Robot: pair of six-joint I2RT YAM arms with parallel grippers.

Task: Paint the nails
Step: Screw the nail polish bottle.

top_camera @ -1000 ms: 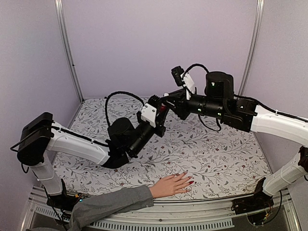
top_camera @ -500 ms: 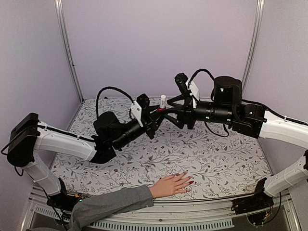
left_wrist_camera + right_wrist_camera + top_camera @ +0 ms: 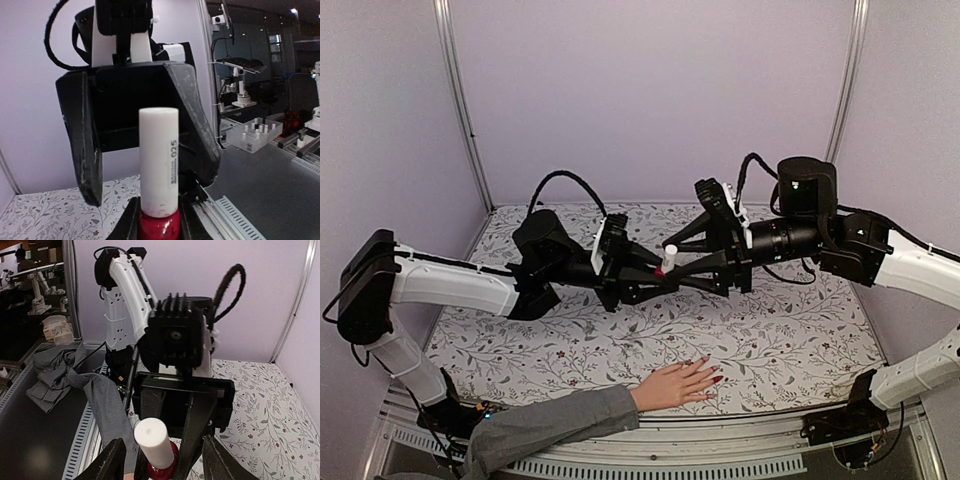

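Note:
A small red bottle (image 3: 662,271) with a tall white cap (image 3: 669,254) stands upright in my left gripper (image 3: 658,275), which is shut on its red body (image 3: 159,226). My right gripper (image 3: 692,258) is open. Its black fingers (image 3: 84,145) straddle the white cap (image 3: 154,441) with a gap on each side. A pale hand (image 3: 672,386) in a grey sleeve (image 3: 550,422) lies flat at the table's near edge, below both grippers. The nails (image 3: 717,379) point right and some show red.
A floral cloth (image 3: 790,330) covers the table. A metal rail (image 3: 720,440) runs along its near edge. Purple walls with metal posts (image 3: 460,100) close in the back and sides. Grey fabric (image 3: 55,375) hangs beyond the rail.
The right gripper has opened from shut and let go of the white cap. Both grippers and the bottle have come nearer to the table's near edge.

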